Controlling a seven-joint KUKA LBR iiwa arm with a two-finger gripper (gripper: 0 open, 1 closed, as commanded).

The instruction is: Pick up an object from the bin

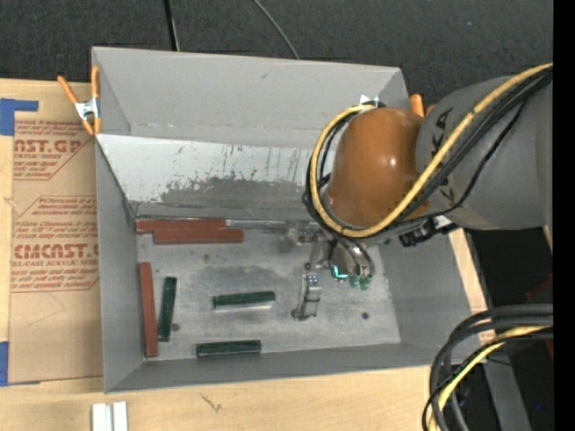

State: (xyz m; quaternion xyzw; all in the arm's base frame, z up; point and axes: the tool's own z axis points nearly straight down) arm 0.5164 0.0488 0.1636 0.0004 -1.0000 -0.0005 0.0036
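Three green bars lie in the bin (269, 88): the front green bar (228, 349), the left green bar (166, 308) beside an upright brown bar (146, 308), and the middle green bar (243, 301). Just right of this last one the jaws hang over bare floor; open or closed, I cannot tell. A second brown bar (189, 232) lies farthest back.

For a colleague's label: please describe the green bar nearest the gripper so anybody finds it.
Look mid-floor in the bin, just left of the gripper. The dark green bar lies there alone, left to right. The front green bar lies along the wall; the left green bar flanks a brown bar.
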